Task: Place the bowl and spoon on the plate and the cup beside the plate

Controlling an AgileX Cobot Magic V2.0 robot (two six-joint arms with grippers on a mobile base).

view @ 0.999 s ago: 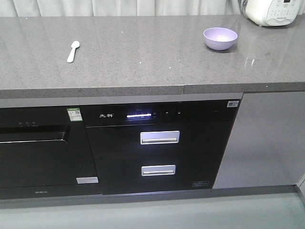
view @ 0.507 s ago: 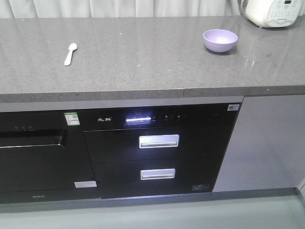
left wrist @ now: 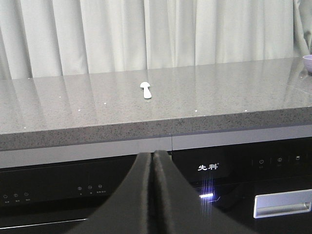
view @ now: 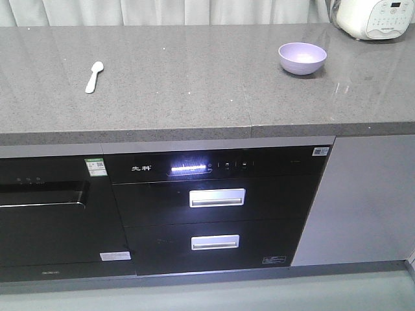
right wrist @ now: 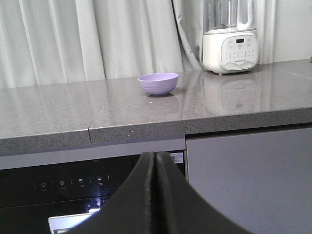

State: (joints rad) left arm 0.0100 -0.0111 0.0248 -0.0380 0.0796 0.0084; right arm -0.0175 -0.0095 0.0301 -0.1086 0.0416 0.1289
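Clenched on nothing, the left pincer (left wrist: 154,156) and right pincer (right wrist: 156,157) sit low before the table (view: 194,97) edge. Beyond, the spoon (view: 94,76) lies left; the bowl (view: 302,57) stands upright right, well apart.

bowl (view: 302,57) 1 | spoon (view: 94,76) 1 | white appliance (view: 375,16) 1 | drawer handles (view: 217,197) 2 (stacked, one above the other)

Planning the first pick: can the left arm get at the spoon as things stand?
Probably yes: the spoon lies alone on bare countertop. But the left hand sits shut, seemingly below the counter's edge, so it must rise and open first.
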